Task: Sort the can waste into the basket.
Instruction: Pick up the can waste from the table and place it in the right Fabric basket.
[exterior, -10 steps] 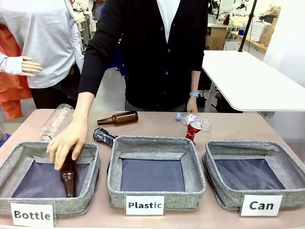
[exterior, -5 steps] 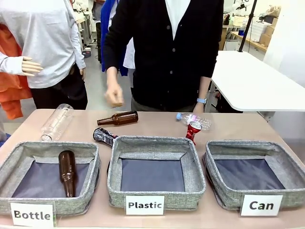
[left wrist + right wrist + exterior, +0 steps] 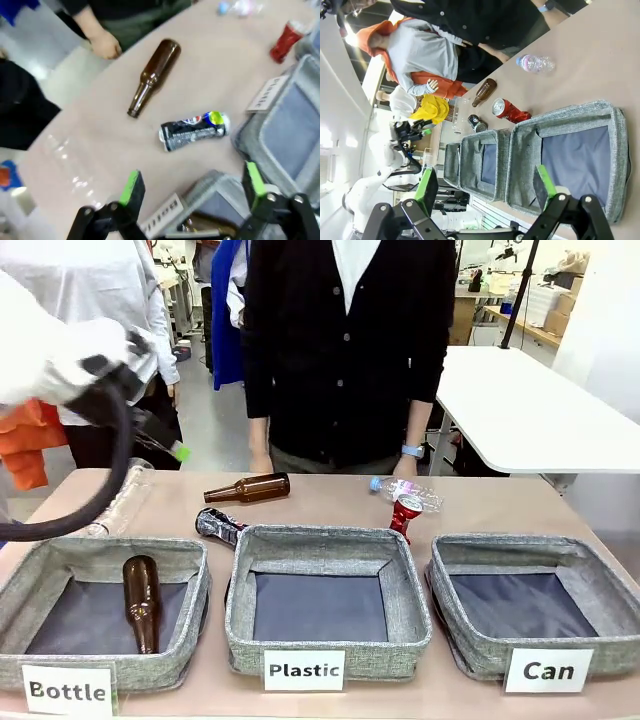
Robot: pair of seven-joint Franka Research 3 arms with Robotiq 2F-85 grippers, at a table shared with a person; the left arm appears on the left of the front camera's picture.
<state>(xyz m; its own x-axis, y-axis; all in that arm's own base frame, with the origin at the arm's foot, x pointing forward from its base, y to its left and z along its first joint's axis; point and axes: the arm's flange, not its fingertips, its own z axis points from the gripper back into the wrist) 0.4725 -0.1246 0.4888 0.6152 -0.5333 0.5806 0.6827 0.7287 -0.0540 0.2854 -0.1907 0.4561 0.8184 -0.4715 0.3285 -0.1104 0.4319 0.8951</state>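
A crushed red can [image 3: 405, 515] stands by the far right corner of the middle basket, and a black patterned can [image 3: 220, 527] lies by its far left corner. The "Can" basket [image 3: 530, 545] stands at the right with nothing in it. My left gripper [image 3: 165, 443] hangs open above the table's far left. In the left wrist view the left gripper [image 3: 192, 185] is high over the black can [image 3: 194, 131], with the red can [image 3: 286, 41] farther off. My right gripper [image 3: 485, 185] is open, above and in front of the Can basket [image 3: 560, 117]; beyond it stands the red can [image 3: 510, 111].
The grey "Bottle" basket [image 3: 190, 585] holds one brown bottle [image 3: 141, 602]; the "Plastic" basket [image 3: 400, 590] stands in the middle. Another brown bottle [image 3: 248, 488], a small clear bottle [image 3: 405, 490] and a large clear bottle [image 3: 120, 495] lie on the table. A person [image 3: 345, 350] stands at the far edge.
The person's hand left a brown bottle in the Bottle basket and drew back to the far side. My left arm has swung into the front view at upper left.
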